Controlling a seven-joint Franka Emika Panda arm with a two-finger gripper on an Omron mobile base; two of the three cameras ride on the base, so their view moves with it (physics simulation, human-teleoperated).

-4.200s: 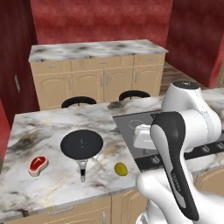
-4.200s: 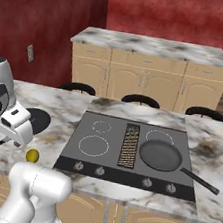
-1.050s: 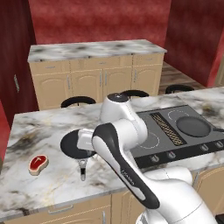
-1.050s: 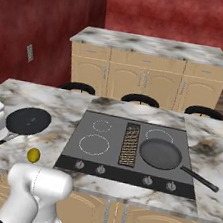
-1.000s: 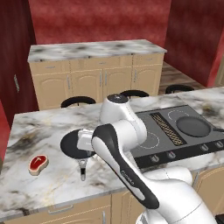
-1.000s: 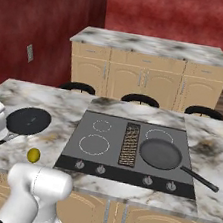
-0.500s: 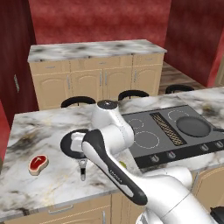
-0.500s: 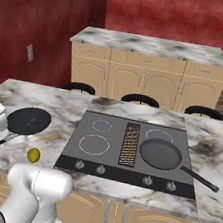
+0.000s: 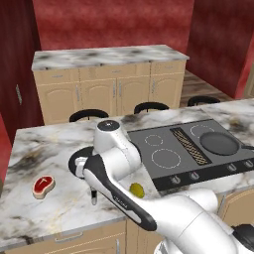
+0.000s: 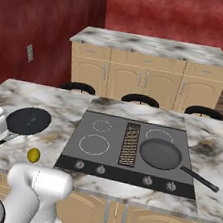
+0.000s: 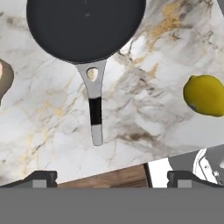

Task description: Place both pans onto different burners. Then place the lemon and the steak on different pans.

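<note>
Two pans: one pan [image 10: 161, 154] sits on the right front burner [image 10: 153, 153] of the cooktop [image 10: 102, 155], the other pan [image 11: 85, 24] lies on the marble counter [image 11: 144, 109], handle [image 11: 95, 109] pointing toward the counter edge. Gripper [image 11: 111, 177] hangs above that handle, fingers spread wide, nothing held. Lemon [image 11: 204, 95] on the counter near the handle, not touching. Steak [image 9: 43, 185] well apart at the counter's left.
</note>
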